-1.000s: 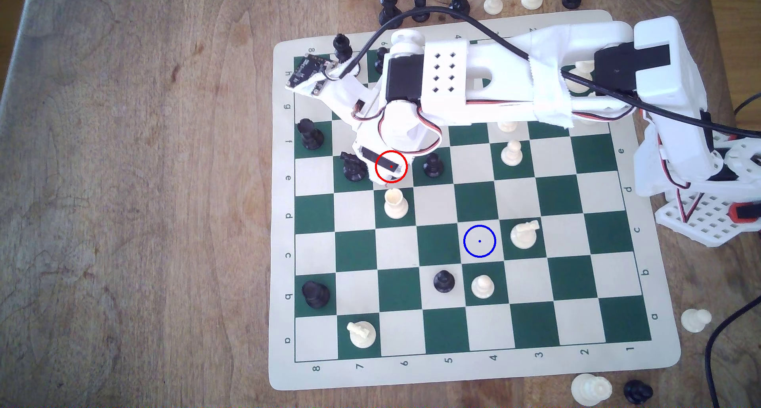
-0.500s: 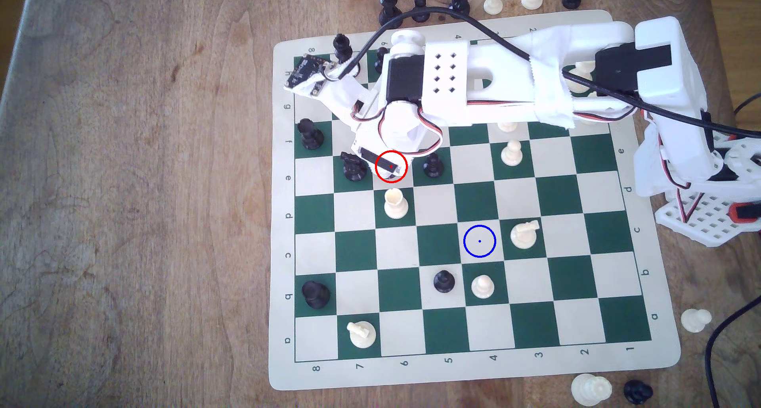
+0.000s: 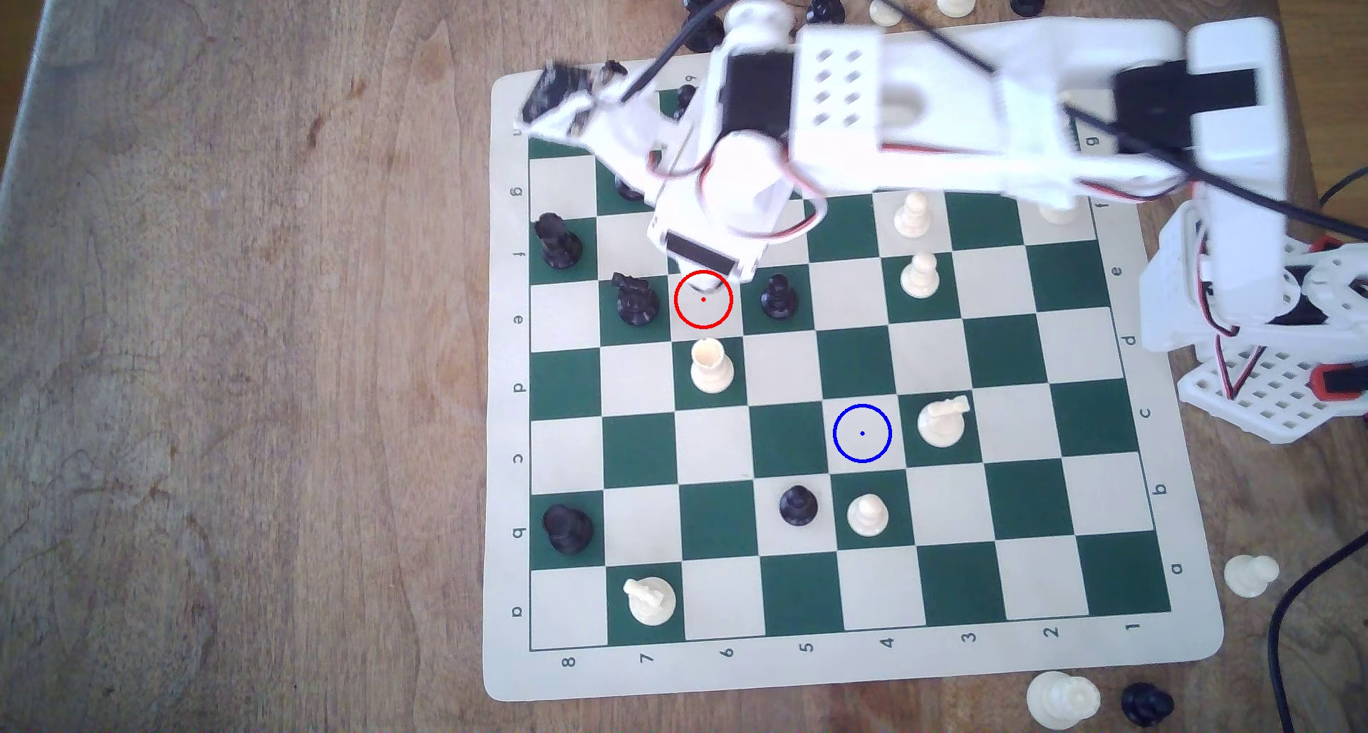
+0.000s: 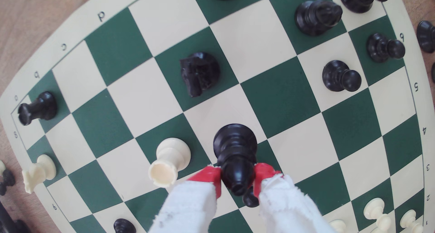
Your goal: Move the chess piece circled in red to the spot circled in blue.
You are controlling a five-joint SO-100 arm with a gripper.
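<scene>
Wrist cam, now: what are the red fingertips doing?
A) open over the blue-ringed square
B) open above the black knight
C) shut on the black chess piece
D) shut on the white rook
C: in the wrist view the gripper has its two red fingertips pressed against either side of the black chess piece, near its top, with the white rook standing apart beside them.

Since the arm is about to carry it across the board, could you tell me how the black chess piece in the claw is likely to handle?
The black chess piece looks like smooth, stiff plastic, so it could slip. The claw pinches its narrow top, so it may swing or tilt. Its wide round base should help it stand once set down.
</scene>
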